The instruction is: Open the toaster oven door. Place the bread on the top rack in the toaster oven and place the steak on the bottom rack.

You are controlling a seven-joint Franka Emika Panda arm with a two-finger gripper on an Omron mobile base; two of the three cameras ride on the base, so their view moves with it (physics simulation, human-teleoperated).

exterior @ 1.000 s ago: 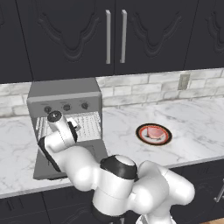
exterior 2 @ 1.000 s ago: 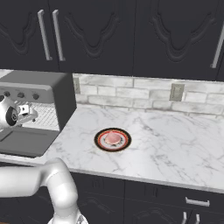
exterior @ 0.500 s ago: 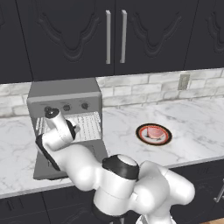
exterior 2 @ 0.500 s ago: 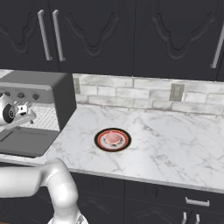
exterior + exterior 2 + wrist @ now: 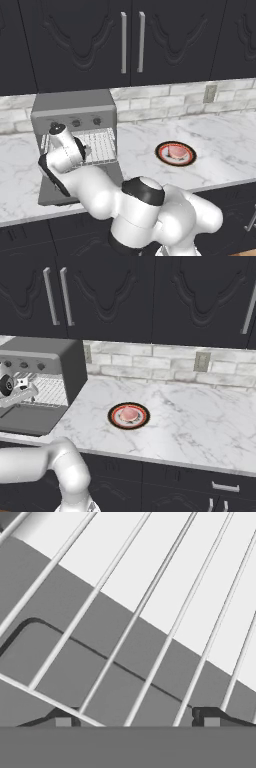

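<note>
The toaster oven (image 5: 75, 107) (image 5: 45, 351) stands at the left of the counter. The toaster oven door (image 5: 114, 176) (image 5: 27, 420) is folded down flat in front of it. My gripper (image 5: 136, 719) (image 5: 83, 150) is at the oven's mouth, just over a light wire rack (image 5: 150, 612) (image 5: 102, 145). Its jaws are open, with only rack wires between the fingertips (image 5: 62, 720). The steak (image 5: 175, 151) (image 5: 129, 413) lies on a red-rimmed plate (image 5: 161, 156) (image 5: 113, 417) to the right of the oven. The bread is hidden.
Dark wall cabinets (image 5: 130, 40) hang above the grey oven. A tiled backsplash with an outlet (image 5: 210, 93) (image 5: 201, 361) runs behind the marble counter (image 5: 225, 145) (image 5: 200, 426). My arm's white links cross in front of the open door.
The hand has edged slightly left at the oven's mouth. The plate and the steak have not moved.
</note>
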